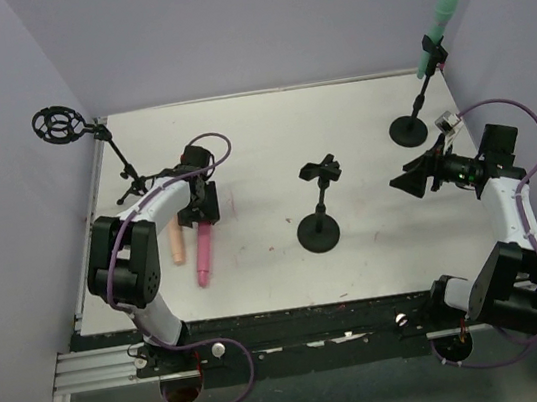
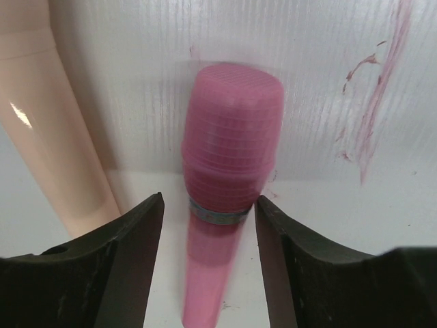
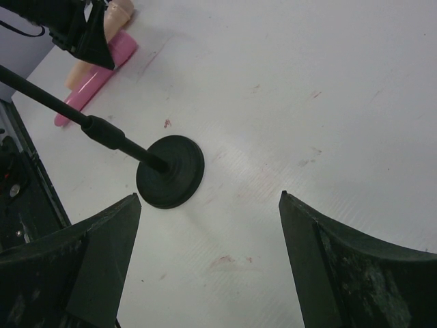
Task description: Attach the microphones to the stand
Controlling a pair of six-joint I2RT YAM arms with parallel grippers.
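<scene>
A pink microphone [image 1: 201,257] lies flat on the white table beside a pale peach microphone [image 1: 176,245]. My left gripper [image 1: 199,211] is down over the pink one's head end. In the left wrist view the pink microphone [image 2: 229,178] runs between my left gripper's [image 2: 208,205] fingers, with table showing on both sides of its handle; the jaws are open. The peach microphone [image 2: 48,137] lies just left of them. A mint green microphone [image 1: 437,29] sits clipped in the back right stand [image 1: 407,128]. My right gripper [image 1: 412,182] hangs open and empty, near the middle stand [image 1: 319,229], whose clip is empty.
A third stand with a round black holder [image 1: 60,126] stands at the back left on tripod legs [image 1: 131,191]. In the right wrist view the middle stand's round base [image 3: 171,171] sits just ahead of my right gripper [image 3: 208,205]. Walls close in the table on three sides.
</scene>
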